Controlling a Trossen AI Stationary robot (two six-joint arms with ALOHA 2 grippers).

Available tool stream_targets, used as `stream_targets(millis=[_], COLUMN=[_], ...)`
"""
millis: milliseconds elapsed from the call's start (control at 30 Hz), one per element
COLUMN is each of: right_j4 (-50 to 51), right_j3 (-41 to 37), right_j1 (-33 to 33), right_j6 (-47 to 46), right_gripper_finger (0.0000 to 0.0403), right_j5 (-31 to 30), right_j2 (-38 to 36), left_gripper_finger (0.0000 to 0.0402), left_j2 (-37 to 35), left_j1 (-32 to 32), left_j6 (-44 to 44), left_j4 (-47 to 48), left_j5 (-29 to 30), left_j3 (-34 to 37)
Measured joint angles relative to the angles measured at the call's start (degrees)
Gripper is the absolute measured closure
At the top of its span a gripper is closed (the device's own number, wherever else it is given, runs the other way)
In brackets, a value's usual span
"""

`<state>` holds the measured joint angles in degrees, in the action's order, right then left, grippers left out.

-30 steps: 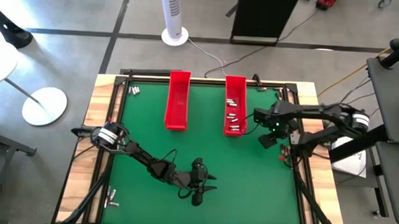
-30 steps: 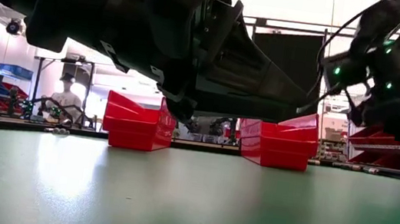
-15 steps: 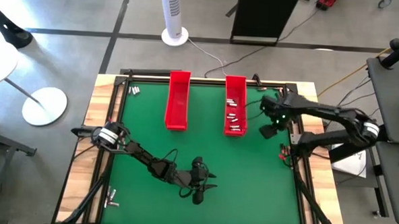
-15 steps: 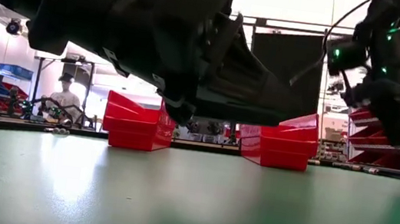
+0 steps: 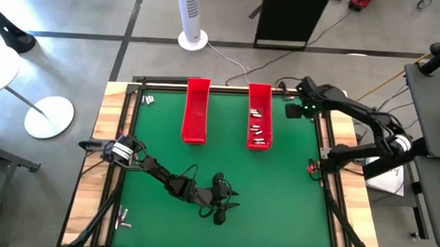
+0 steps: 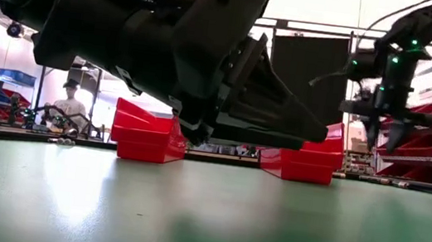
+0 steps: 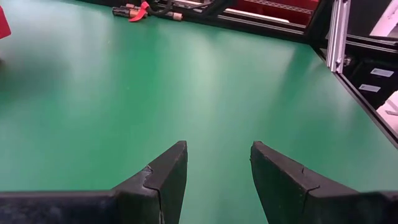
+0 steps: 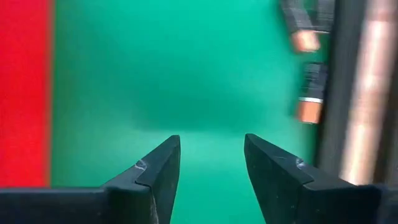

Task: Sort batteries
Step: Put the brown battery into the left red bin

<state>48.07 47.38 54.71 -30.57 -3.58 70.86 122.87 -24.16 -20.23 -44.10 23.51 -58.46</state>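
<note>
Several batteries (image 5: 258,128) already lie in the right red tray (image 5: 261,92) while the left red tray (image 5: 196,100) looks empty and loose ones (image 5: 147,99) remain at the mat's corners, so sorting seems partly done, with both the right gripper (image 5: 293,110) and left gripper (image 5: 220,213) open and holding nothing

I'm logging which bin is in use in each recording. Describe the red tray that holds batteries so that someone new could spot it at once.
Start at the green table seen from above. Two long red trays lie side by side at its far edge. The one meant is the right-hand tray, nearer the right gripper; small silvery batteries lie scattered inside it, whereas the left-hand tray looks empty.
</note>
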Motion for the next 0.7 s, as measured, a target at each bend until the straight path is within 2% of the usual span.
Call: stream_targets(millis=[300, 467, 567, 700], right_j4=[-9.0, -14.0, -14.5, -9.1], right_j3=[-0.3, -0.5, -0.5, -1.2], right_j1=[-0.8, -0.7, -0.8, -3.5], right_j6=[-15.4, -19.4, -18.8, -10.2], right_gripper_finger=[0.0251, 0.0256, 0.026, 0.0266], right_j5=[-6.4, -8.7, -8.9, -9.0], right_j2=[0.6, 0.5, 0.8, 0.1], left_gripper_finger=[0.0244, 0.0244, 0.0244, 0.0244], left_j2=[0.0, 0.0, 0.0, 0.0], left_j1=[0.0, 0.0, 0.0, 0.0], left_j6=[0.0, 0.0, 0.1, 0.2], left_j4=[0.1, 0.3, 0.5, 0.5], left_j5=[0.0, 0.0, 0.0, 0.0], left_j3=[-0.2, -0.5, -0.5, -0.5])
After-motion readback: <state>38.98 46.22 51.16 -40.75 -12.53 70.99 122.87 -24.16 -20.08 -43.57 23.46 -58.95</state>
